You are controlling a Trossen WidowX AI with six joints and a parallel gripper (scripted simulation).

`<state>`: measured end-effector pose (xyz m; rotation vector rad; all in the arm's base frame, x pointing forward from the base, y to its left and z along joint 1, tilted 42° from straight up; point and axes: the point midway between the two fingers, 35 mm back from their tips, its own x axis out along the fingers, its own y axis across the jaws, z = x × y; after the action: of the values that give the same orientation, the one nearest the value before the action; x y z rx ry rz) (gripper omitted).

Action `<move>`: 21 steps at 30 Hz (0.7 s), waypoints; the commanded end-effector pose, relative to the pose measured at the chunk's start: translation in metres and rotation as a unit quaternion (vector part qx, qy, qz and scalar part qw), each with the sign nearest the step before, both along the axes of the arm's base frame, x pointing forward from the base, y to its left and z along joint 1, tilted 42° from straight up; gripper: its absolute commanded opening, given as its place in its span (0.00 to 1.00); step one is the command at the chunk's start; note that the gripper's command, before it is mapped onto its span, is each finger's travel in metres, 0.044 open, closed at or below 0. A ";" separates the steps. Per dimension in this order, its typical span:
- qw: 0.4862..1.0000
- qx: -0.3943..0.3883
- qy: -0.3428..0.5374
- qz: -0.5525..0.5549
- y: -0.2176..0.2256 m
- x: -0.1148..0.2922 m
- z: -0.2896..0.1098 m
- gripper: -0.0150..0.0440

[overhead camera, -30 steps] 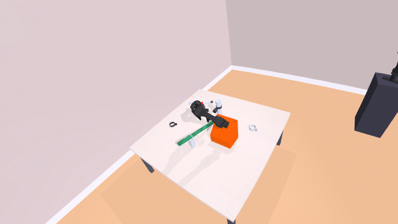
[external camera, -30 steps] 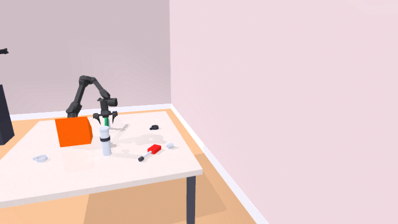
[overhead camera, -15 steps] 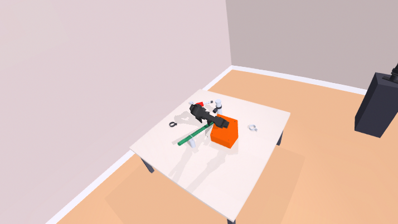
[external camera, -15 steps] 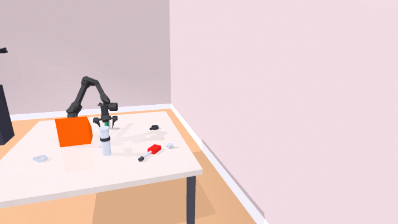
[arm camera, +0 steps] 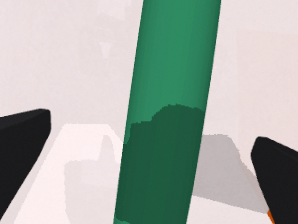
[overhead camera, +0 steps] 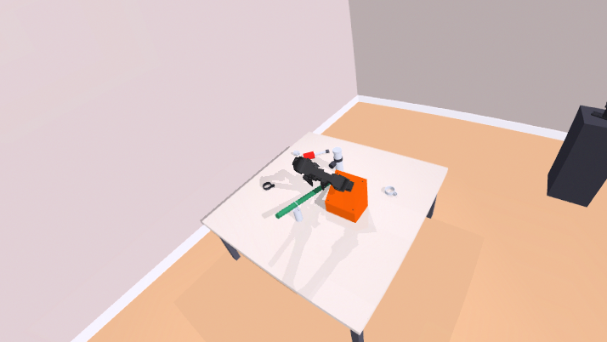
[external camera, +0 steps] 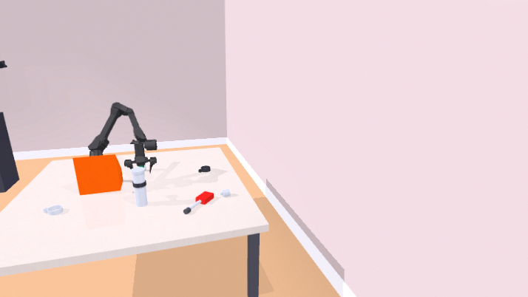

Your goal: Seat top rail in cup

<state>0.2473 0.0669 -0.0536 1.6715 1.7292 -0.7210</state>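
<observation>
The tool (external camera: pixel 140 162) hangs straight down from the black arm (external camera: pixel 122 122), its 2 fingers spread wide with nothing pinched between them. In the wrist view the green rail (arm camera: pixel 174 110) runs up the middle of the frame between the dark fingertips, with clear space on both sides, so neither finger touches it.

From the top view the rail (overhead camera: pixel 297 203) lies at a slant across the worktop (overhead camera: pixel 365 255), its lower end sticking out past a small white post (overhead camera: pixel 298 214) and its upper part running under the arm toward the orange box (overhead camera: pixel 346 200). The end near the big post is hidden by the arm, so whether it meets the cup cannot be told.

The big white post (external camera: pixel 140 186) stands upright in front of the tool in the exterior view, with a dark band (external camera: pixel 139 184) around it partway down from its top. In the top view a dark fitting (overhead camera: pixel 332 163) sticks out from that post at the band's height.

Loose things lie apart on the worktop: a black ring (overhead camera: pixel 268 185) toward the wall side, a pale ring (overhead camera: pixel 388 190) on the other side of the orange box, a red-handled tool with a pale shaft and dark tip (external camera: pixel 200 200), and a small white cap (external camera: pixel 225 192) just beside its red handle
</observation>
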 end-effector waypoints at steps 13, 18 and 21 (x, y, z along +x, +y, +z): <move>1.000 0.004 0.003 -0.003 0.018 -0.002 -0.018 1.00; 1.000 0.005 0.003 -0.003 0.023 -0.003 -0.024 1.00; 1.000 0.005 0.003 -0.003 0.024 -0.003 -0.024 0.96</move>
<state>0.2448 0.0895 -0.0771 1.6747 1.7334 -0.7196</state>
